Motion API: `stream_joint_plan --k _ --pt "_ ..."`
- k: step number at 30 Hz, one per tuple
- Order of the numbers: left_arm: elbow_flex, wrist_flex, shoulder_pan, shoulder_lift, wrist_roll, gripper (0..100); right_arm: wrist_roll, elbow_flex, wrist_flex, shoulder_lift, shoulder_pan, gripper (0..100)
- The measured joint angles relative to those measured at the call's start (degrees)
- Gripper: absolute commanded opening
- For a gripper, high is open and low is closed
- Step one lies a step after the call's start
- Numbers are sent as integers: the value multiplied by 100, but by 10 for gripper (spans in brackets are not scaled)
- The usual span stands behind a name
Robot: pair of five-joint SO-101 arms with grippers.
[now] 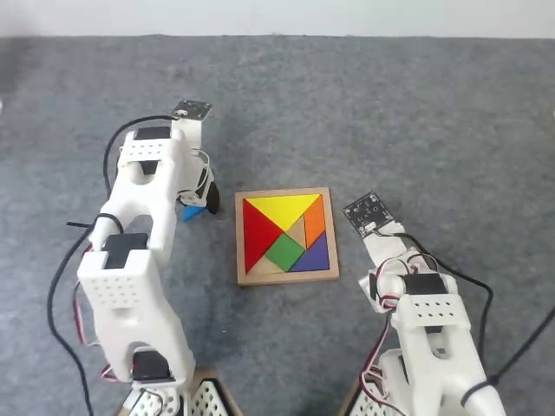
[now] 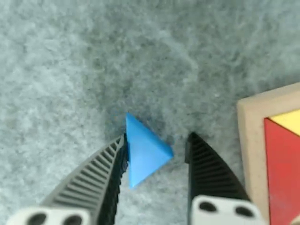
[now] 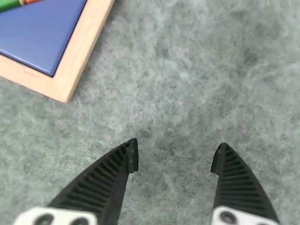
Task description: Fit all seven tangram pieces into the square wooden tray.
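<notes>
Beside tray (image 2: 249, 140), blue triangle (image 2: 145, 154), left claw (image 2: 157, 137) astride

The table (image 1: 408, 113) is covered with a grey, felt-like mat of fuzzy, mottled texture. Near its middle the square wooden tray (image 1: 286, 278) lies flat on the mat, turned slightly out of line with the table's far edge. A small blue triangle (image 2: 143, 152) lies on the mat near the tray's left side, apart from its rim. At the near edge stand the left arm's base (image 1: 208, 400) and the right arm's base (image 1: 357, 404).
</notes>
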Motion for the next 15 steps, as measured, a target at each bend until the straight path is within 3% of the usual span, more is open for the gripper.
stream_joint_plan --k 15 --pt "0 0 18 -9 9 108 0 0 0 0 0 263"
